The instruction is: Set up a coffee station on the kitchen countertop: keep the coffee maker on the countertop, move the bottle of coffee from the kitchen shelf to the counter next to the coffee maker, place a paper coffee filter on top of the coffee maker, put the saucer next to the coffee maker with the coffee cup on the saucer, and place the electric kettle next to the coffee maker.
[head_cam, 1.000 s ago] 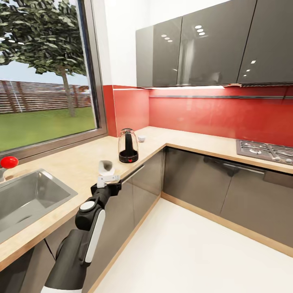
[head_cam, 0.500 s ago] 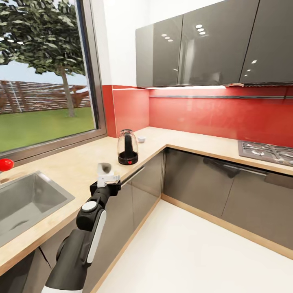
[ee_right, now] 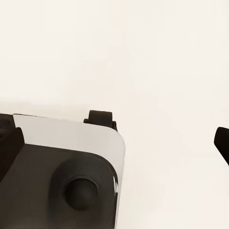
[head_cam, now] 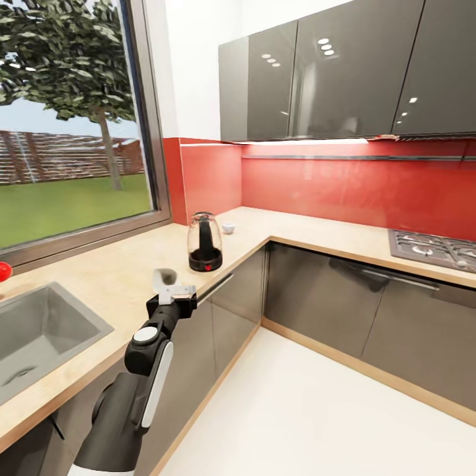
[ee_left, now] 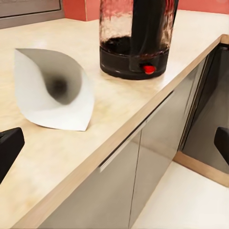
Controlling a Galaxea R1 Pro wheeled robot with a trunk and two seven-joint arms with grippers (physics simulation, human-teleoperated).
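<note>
A white paper coffee filter lies on its side on the beige countertop, its open mouth facing my left gripper. That gripper hovers at the counter's front edge just short of the filter, open, with its dark fingertips far apart and nothing between them. Beyond the filter stands a glass jug-shaped appliance with a black handle, black base and red switch. A small white cup sits behind it. In the right wrist view my right gripper is open over white floor.
A steel sink is set into the counter at the left, with a red knob beside it. A gas hob sits at the right. Grey base cabinets line the corner and white floor lies open below.
The head picture has spread outward, so the camera has moved; the sink and red knob are nearer the left edge. My left gripper stays open just short of the filter.
</note>
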